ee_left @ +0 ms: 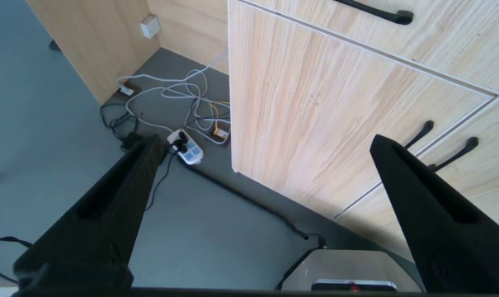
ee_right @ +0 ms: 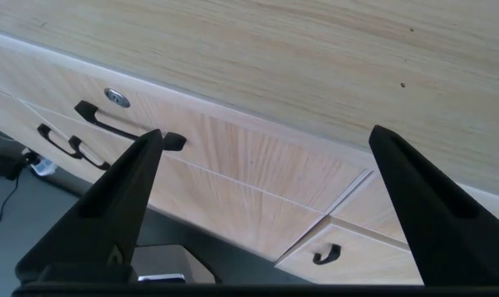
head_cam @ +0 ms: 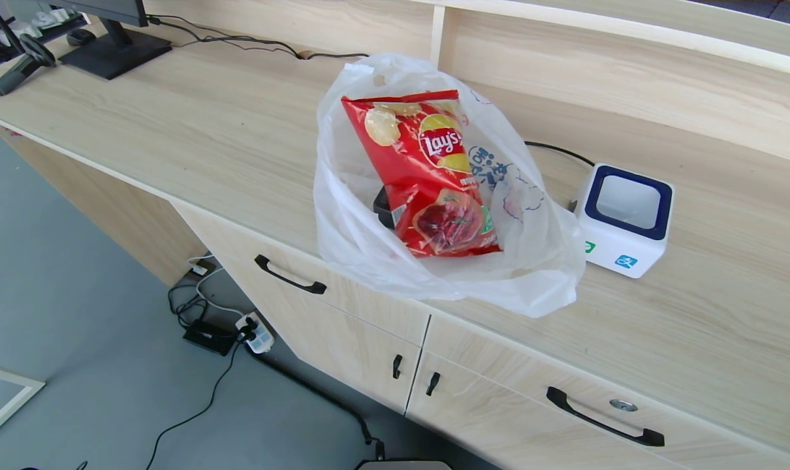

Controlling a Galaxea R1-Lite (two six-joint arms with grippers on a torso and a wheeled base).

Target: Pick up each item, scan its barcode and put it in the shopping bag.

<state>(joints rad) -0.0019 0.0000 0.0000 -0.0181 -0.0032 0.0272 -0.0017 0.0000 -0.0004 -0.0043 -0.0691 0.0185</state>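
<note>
Chips in bag, left of scanner

Wooden counter carries the shopping bag; white scanner box just beside; monitor stand well apart.

— What do the grippers look like?
— Your left gripper has two matte black fingers, broad at the base and tapering to blunt tips, dark against the pale cabinet front.
— And the right one?
— Your right gripper looks alike: two plain black wedge-shaped fingers before the same cabinet front.
</note>
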